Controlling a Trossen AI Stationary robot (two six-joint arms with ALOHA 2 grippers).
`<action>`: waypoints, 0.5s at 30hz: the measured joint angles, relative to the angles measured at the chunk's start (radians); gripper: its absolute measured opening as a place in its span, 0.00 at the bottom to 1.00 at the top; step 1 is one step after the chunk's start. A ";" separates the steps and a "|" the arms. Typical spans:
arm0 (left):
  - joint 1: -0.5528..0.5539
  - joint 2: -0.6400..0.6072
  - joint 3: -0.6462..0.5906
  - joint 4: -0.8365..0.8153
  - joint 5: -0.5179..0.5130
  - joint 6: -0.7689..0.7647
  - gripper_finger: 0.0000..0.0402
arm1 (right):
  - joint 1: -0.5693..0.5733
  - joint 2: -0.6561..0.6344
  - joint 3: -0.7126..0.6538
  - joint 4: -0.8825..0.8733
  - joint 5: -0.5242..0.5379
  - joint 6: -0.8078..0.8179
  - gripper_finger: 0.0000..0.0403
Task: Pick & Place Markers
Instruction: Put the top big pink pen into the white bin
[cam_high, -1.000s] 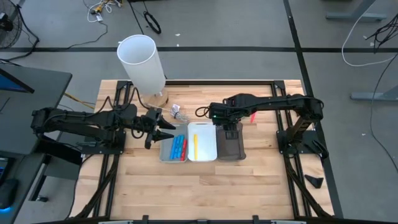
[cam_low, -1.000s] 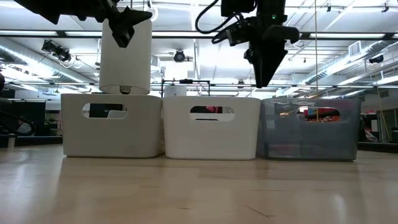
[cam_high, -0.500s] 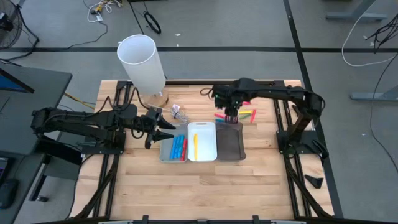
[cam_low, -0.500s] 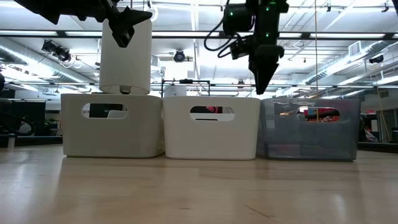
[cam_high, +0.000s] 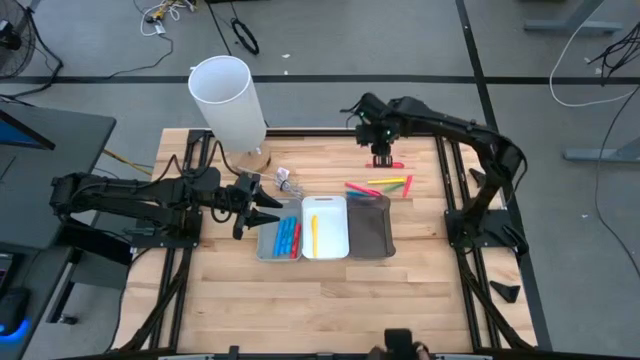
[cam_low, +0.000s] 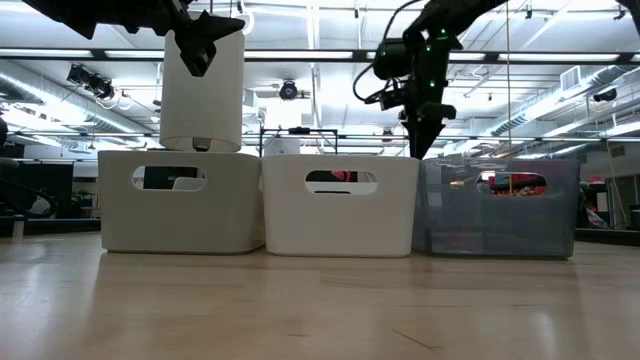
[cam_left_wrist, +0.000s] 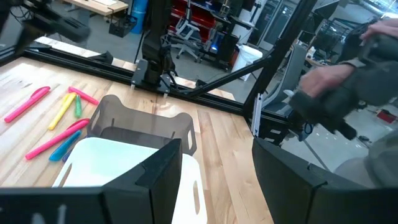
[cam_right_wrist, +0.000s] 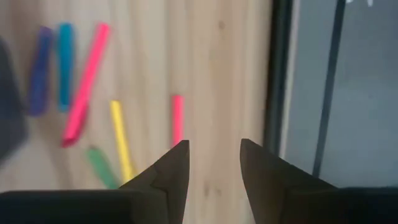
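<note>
The right gripper (cam_high: 382, 157) hangs over the far side of the table, near the black frame rail, just above a short pink marker (cam_high: 390, 165) that lies alone on the wood. Its two dark fingers (cam_right_wrist: 171, 171) stand apart with a gap between them, and nothing is held between them. A little nearer to the trays lies a loose group of markers (cam_high: 378, 186): pink, yellow, green and blue ones, close together on the wood behind the dark grey tray (cam_high: 371, 232). Beside that tray stands the white tray (cam_high: 336, 240) with one yellow marker (cam_high: 313, 233) inside, and next the light grey tray (cam_high: 266, 250), which holds several blue and red markers (cam_high: 288, 237). The left gripper (cam_high: 262, 208) waits just beside the light grey tray, its fingers spread open and empty. The tall white cylinder (cam_high: 229, 101) stands at the far left corner.
</note>
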 joint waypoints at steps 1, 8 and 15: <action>0.000 0.000 0.000 0.000 0.000 0.000 0.50 | -0.020 0.000 0.000 0.007 0.000 -0.016 0.35; 0.000 0.000 0.000 0.000 0.000 0.000 0.50 | -0.142 0.000 0.000 0.033 -0.010 -0.073 0.35; 0.000 0.000 0.000 0.000 0.000 0.000 0.50 | -0.200 0.001 -0.001 0.032 -0.128 -0.097 0.35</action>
